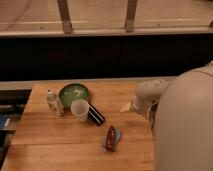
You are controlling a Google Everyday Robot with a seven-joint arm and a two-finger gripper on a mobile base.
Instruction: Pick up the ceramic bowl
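Note:
The ceramic bowl (74, 93) is round, shallow and glossy green with pale marks inside. It sits on the wooden table (55, 145) near the far edge, left of centre. A translucent white cup (80, 109) stands just in front of it, touching or nearly touching its rim. My gripper (127, 106) is at the end of the white arm (147, 96) over the right part of the table, well to the right of the bowl and apart from it.
A small clear bottle (54, 103) stands left of the bowl. A dark can (96, 115) lies on its side right of the cup. A red and blue packet (112, 138) lies near the front. My white body (185, 125) fills the right side.

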